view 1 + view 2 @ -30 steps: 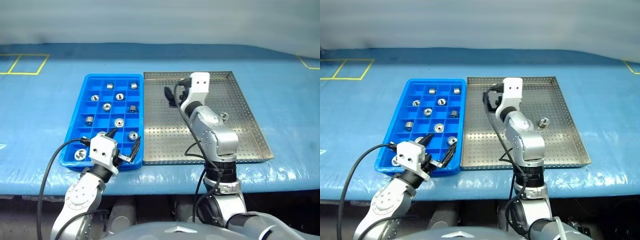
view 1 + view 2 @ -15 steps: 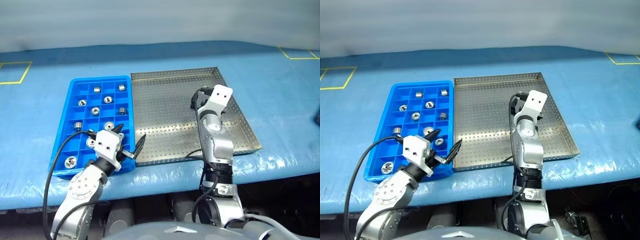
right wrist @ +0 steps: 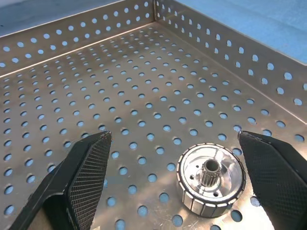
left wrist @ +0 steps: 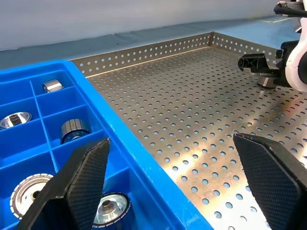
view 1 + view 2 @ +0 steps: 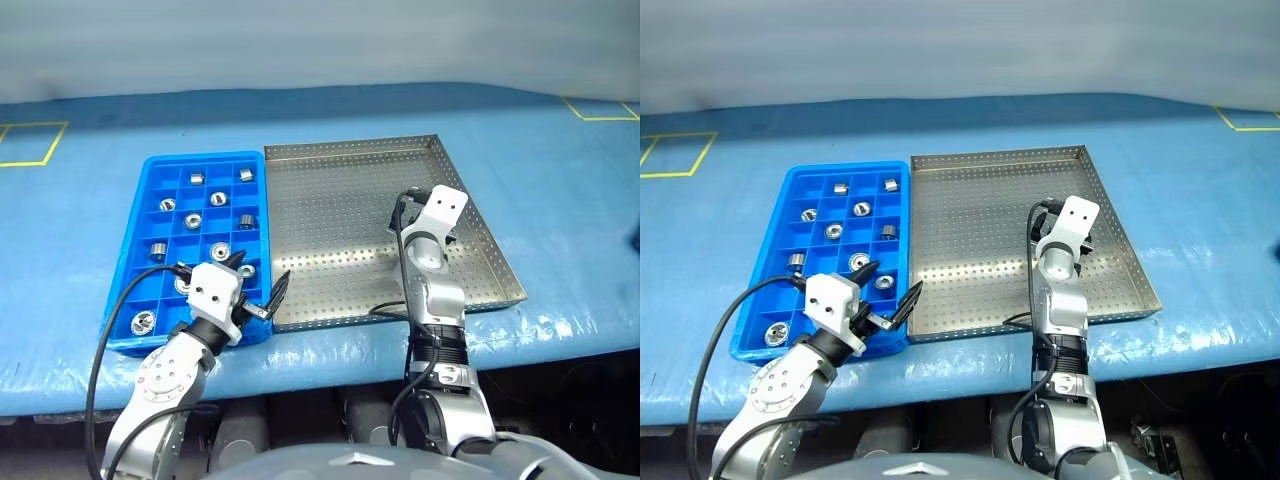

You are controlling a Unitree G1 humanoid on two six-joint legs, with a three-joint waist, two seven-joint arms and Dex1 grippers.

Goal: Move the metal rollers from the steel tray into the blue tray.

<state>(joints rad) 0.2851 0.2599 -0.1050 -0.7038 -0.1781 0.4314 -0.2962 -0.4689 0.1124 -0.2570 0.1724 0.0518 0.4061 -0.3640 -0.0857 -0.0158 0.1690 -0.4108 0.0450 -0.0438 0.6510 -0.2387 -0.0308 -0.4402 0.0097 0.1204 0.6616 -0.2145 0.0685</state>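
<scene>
One metal roller (image 3: pixel 211 179), a shiny toothed cylinder with a centre hole, stands upright on the perforated floor of the steel tray (image 5: pixel 330 210), near its right rim. My right gripper (image 3: pixel 173 139) hovers low just short of the roller, open, fingers spread to either side and empty. The blue tray (image 5: pixel 200 157) lies against the steel tray's left side, with several rollers (image 5: pixel 243 220) in separate compartments. My left gripper (image 5: pixel 262 268) hangs open and empty over the blue tray's near right corner.
Both trays rest on a table under a blue cover (image 5: pixel 560 200), close to its front edge. Yellow tape marks lie at the far left (image 5: pixel 30 145) and far right (image 5: pixel 600 108). A black cable (image 5: pixel 110 330) loops beside my left arm.
My right gripper swung from the steel tray's middle to its right side and dipped down towards the roller. The left gripper shifted slightly to the right. The camera view shifted.
</scene>
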